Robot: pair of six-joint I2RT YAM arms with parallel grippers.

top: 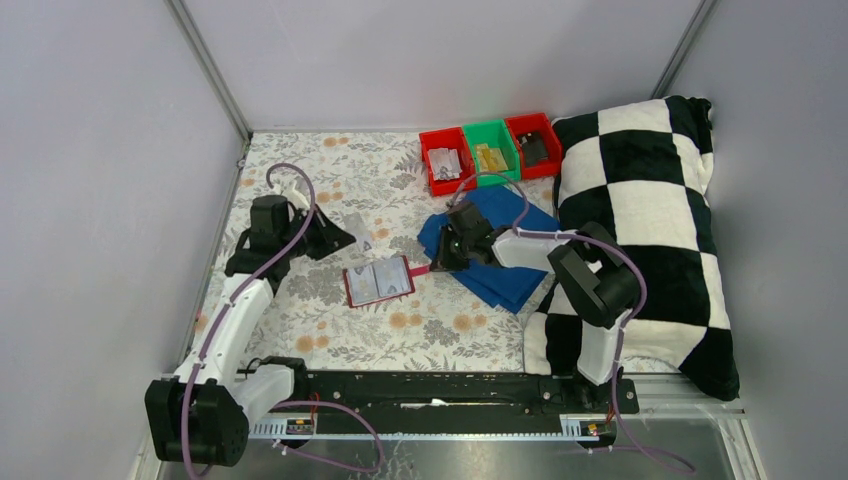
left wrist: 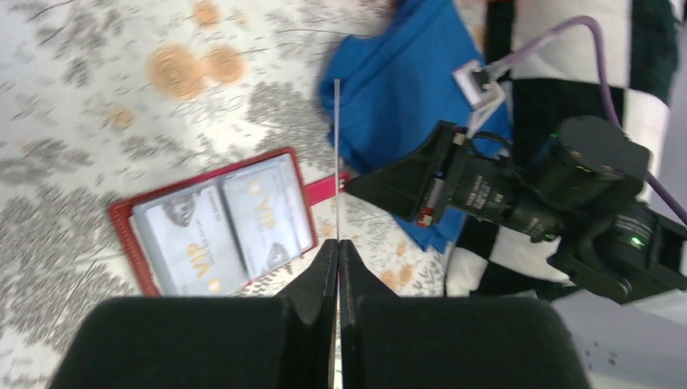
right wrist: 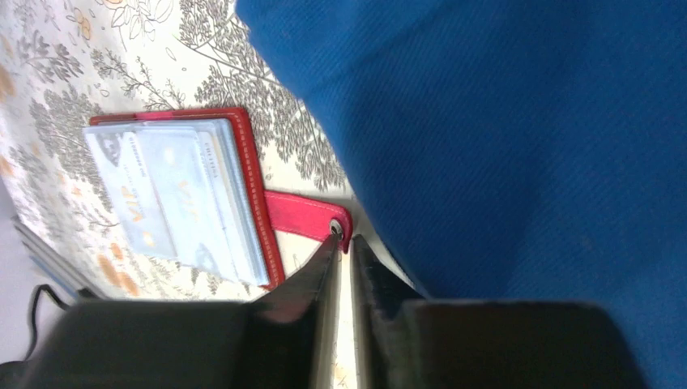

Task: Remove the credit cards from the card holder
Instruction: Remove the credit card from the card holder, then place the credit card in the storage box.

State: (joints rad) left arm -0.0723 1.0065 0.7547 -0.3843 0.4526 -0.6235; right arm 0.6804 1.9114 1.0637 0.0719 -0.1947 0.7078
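The red card holder (top: 378,282) lies open on the floral table, with pale blue-white credit cards (left wrist: 198,239) showing in its slots. My left gripper (left wrist: 337,243) hovers just left of it in the top view, shut on one thin card (left wrist: 336,146) seen edge-on and standing out past the fingertips. My right gripper (right wrist: 346,237) is at the holder's right side, shut with its tips on the end of the red strap tab (right wrist: 304,217). The holder (right wrist: 178,194) fills the left of the right wrist view.
A folded blue cloth (top: 500,265) lies under the right arm. A red bin (top: 444,160), a green bin (top: 490,148) and another red bin (top: 533,140) stand at the back. A black-and-white checkered pillow (top: 650,200) fills the right side. Grey walls enclose the table.
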